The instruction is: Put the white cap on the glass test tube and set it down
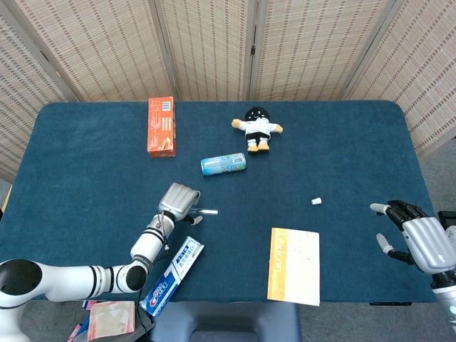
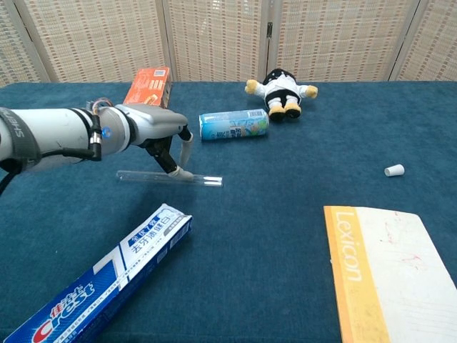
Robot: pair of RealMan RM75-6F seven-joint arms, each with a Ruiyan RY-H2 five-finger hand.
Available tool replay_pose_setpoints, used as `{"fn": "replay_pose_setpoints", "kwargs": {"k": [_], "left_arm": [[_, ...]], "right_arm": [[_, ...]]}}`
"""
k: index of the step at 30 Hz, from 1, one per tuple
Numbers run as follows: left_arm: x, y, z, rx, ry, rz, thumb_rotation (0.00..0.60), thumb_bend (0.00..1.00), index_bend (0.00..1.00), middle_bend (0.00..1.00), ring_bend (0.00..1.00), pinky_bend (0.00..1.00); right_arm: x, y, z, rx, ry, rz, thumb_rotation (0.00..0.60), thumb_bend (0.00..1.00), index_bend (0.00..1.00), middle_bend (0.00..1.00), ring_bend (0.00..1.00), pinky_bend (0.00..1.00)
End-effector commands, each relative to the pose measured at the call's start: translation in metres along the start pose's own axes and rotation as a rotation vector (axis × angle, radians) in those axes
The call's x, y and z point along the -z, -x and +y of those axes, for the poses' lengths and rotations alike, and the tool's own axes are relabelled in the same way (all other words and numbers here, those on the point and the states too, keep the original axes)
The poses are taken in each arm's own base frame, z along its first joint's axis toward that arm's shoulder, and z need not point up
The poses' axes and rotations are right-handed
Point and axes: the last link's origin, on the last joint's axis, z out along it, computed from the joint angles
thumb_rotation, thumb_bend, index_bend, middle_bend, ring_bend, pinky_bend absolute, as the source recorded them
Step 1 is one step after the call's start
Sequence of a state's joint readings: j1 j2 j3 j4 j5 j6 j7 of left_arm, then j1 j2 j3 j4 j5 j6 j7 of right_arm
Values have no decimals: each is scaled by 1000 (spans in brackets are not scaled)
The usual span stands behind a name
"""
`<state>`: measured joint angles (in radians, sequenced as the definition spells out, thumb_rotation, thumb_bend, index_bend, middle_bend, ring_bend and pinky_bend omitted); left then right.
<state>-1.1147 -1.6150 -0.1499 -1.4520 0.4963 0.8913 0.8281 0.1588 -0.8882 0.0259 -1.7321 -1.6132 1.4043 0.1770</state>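
**Left hand down on the tube, cap waiting far right**

The left hand (image 2: 153, 132) hangs over the glass test tube (image 2: 169, 178), which lies flat left of centre in the chest view. Fingertips (image 2: 180, 172) reach the glass, but nothing is lifted and I can't tell if they've closed. Best bet: pinch mid-tube, gently, so it can't roll. The white cap (image 2: 393, 170) sits well apart at centre right. The right hand (image 1: 422, 242), lower right in the head view, holds nothing, fingers apart.
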Motion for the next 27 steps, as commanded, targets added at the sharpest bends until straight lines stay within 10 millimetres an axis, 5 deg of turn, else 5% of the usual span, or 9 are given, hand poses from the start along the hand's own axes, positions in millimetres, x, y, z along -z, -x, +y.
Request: {"fn": "replay_pose_setpoints", "kwargs": {"k": [1, 9, 27], "left_arm": [[-3, 1, 4, -3, 13, -4, 401, 235, 427, 1000, 1000, 1000], [-11, 7, 4, 8, 9, -4, 487, 237, 439, 1000, 1000, 1000], [-15, 15, -2, -11, -10, -20, 502, 249, 468, 1000, 1000, 1000]], "right_arm": [[1, 0, 0, 0, 3, 1, 600, 385, 233, 350, 197, 253], [2, 0, 2, 0, 12, -1, 600, 385, 233, 350, 197, 253], [2, 1, 4, -3, 17, -4, 600, 385, 233, 351, 197, 253]]}}
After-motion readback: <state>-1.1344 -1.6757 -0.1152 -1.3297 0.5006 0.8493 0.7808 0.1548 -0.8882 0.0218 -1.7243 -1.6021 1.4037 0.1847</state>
